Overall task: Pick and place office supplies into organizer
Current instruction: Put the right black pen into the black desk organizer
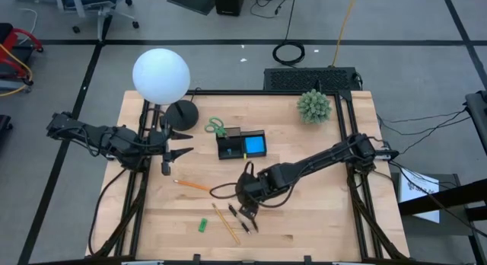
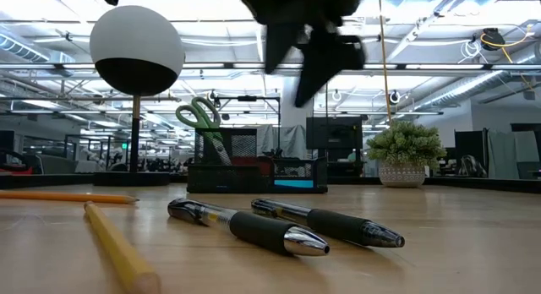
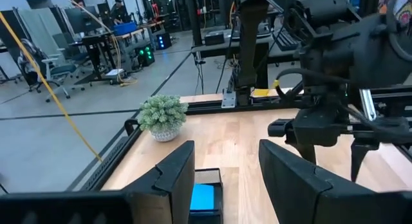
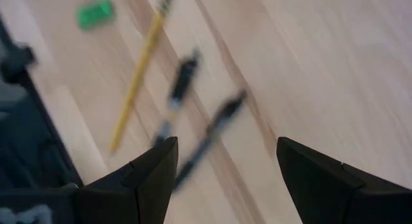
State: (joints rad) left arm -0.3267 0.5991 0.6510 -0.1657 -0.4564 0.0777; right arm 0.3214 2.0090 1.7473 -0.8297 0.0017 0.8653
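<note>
Two dark pens lie side by side on the table near its near edge. My right gripper hangs open above them and touches nothing. A yellow pencil and a small green eraser lie to the pens' left, and an orange pencil lies farther left. The black organizer holds the blue sticky pad, and the green-handled scissors stick up from it. My left gripper waits open to the organizer's left.
A lamp with a white globe and a black round base stands at the far left. A green spiky plant sits in the far right corner. Bare wood lies on the table's near right part.
</note>
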